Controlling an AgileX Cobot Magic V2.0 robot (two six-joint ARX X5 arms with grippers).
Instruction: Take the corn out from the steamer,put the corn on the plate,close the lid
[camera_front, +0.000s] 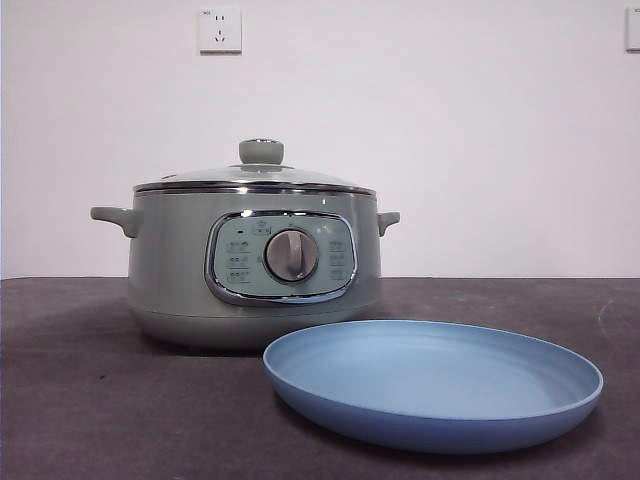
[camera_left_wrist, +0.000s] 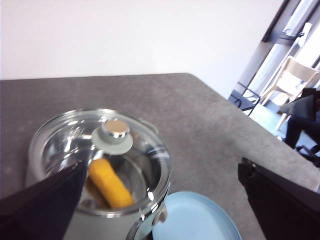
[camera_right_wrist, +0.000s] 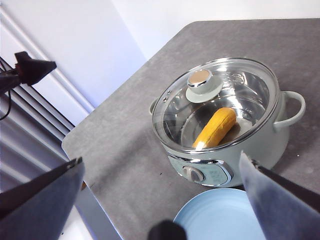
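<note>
The tabletop (camera_front: 80, 400) is dark grey and carries the 2 big pieces. The steamer (camera_front: 170, 270) stands toward the back, its dial facing the front camera. The plate (camera_front: 560, 405) lies just in front of it, toward 4 o'clock from the pot in the front view, near the pot's base; whether the two touch cannot be told. The plate holds nothing.

The lid (camera_right_wrist: 250, 80) sits square on the pot's rim with its knob (camera_front: 261, 151) upright, so the pot is closed and no step of the task is done yet.

Through the glass, the corn (camera_right_wrist: 216, 127) lies flat on the bottom of the pot. In the right wrist view its long axis runs from about 1 o'clock to 7 o'clock, beside the knob rather than under it.

Neither arm shows in the front view. The left tool (camera_left_wrist: 160, 210) hangs above the pot with its jaws spread wide and empty, and the knob sits close in front of it, nearer the one jaw. The right tool (camera_right_wrist: 160, 200) is also wide open and empty, but it looks down on the pot from farther off.

In my judgement the left arm is the nearer one to the knob, and lifting the lid comes first, since the corn cannot be reached until the glass is off
</note>
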